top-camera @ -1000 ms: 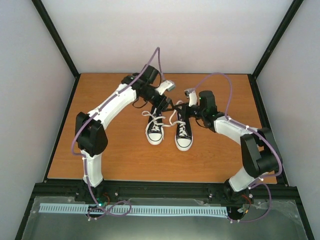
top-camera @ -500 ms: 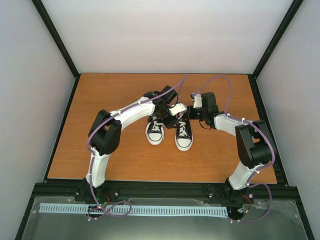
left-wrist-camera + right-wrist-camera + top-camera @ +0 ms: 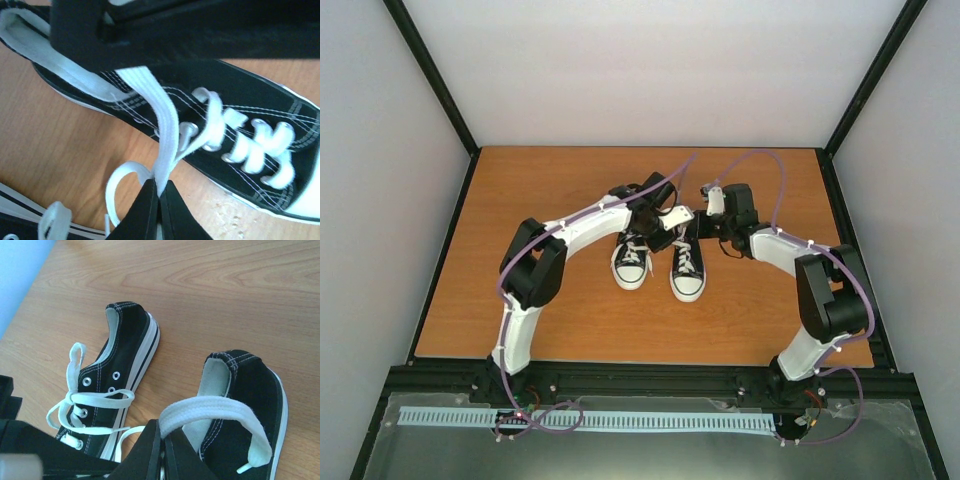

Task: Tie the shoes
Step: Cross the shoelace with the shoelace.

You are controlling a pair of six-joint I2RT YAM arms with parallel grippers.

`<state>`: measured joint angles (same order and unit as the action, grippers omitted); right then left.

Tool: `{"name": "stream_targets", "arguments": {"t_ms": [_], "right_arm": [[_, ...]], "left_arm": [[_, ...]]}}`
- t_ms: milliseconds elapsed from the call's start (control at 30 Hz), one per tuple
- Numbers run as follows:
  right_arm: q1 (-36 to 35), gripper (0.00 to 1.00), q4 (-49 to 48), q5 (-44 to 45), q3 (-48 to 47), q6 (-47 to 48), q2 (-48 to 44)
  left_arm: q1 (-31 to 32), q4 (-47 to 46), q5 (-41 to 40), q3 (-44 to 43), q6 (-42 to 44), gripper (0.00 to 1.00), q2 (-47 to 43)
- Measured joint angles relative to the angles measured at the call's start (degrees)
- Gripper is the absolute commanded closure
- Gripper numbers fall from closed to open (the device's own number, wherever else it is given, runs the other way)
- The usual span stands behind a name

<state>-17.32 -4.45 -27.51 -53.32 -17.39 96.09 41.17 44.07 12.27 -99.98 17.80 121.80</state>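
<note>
Two shoes (image 3: pixel 687 272) sit side by side mid-surface (image 3: pixel 520 220), toes toward the arm bases, heels under both wrists; a looped bow shows on the left one only. Left jaws are clenched on a flat white lace (image 3: pixel 161 131) that rises taut from the top eyelets of one black sneaker (image 3: pixel 260 107), pinched just above the wood. Right jaws are also clamped on lace: a wide strand (image 3: pixel 212 411) arches over the heel opening of the nearer sneaker (image 3: pixel 252 390), its tip (image 3: pixel 242 469) dangling free. Risks, as I judge them: both pinches are at the very fingertips, so a sideways tug could let the slick lace slide out. Pulling hard could lift or drag the light shoe. The arms crowd close over the heels, so crossing could bump them. The neighbour's loose loops (image 3: pixel 75 390) could snag.
</note>
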Motion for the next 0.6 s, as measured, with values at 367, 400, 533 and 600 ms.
{"name": "stream_targets", "arguments": {"t_ms": [367, 400, 533, 600], "right_arm": [[0.33, 0.79, 6.78, -6.64, -0.22, 6.56, -0.20], [0.33, 0.75, 7.67, -6.82, -0.28, 7.26, -0.20], [0.50, 0.61, 10.93, -6.03, -0.33, 9.14, -0.39], [1.11, 0.58, 12.61, -5.20, -0.24, 9.60, -1.53]], "left_arm": [[0.04, -2.01, 4.07, 4.81, 0.13, 0.99, -6.05], [0.04, -2.03, 4.31, 4.83, 0.13, 0.99, -6.05], [0.04, -2.08, 4.92, 4.85, 0.15, 0.99, -6.05], [0.04, -2.10, 4.76, 4.85, 0.26, 0.99, -6.05]]}}
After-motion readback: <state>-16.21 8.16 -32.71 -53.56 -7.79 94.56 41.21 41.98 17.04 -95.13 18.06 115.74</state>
